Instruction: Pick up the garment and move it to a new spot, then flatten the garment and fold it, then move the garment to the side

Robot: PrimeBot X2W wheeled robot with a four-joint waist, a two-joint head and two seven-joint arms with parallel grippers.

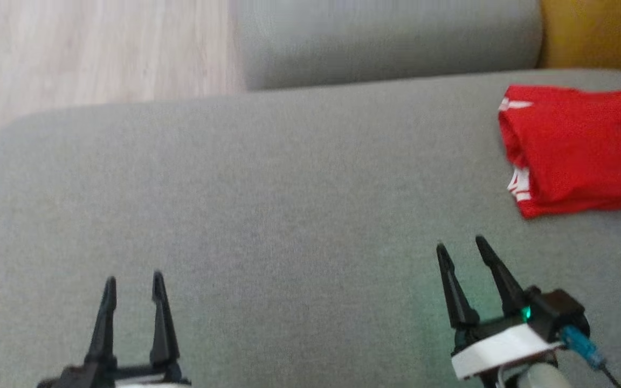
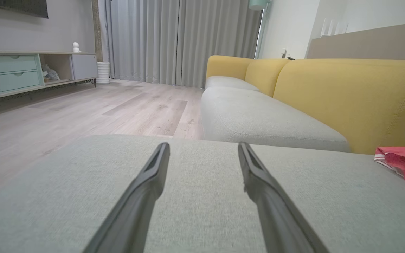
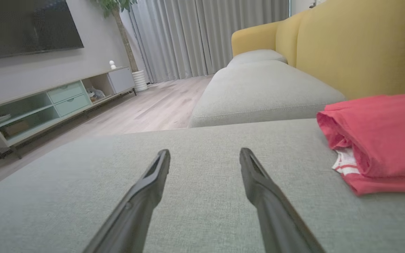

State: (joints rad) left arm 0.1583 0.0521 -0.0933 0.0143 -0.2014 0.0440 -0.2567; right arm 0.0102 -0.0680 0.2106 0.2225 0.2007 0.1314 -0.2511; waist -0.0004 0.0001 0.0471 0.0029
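Down at the near edge of the grey sofa seat, the left gripper had its two dark fingers spread wide with nothing between them, just bare fabric underneath. Same deal with the right gripper: jaws wide apart, empty, leaning a bit toward the robot's left, with a little green light glowing at its base. The red garment was lying folded at the far right of that same cushion, ahead and to the right of the right gripper. It was near that gripper but not touching it, and well apart from the left one. White striped trim poked out along the folded edge facing the grippers. Right behind the garment was the yellow backrest. Further on, a second grey seat cushion sat up against this one, with pale wood floor on the left. A low TV cabinet and grey curtains were past that.
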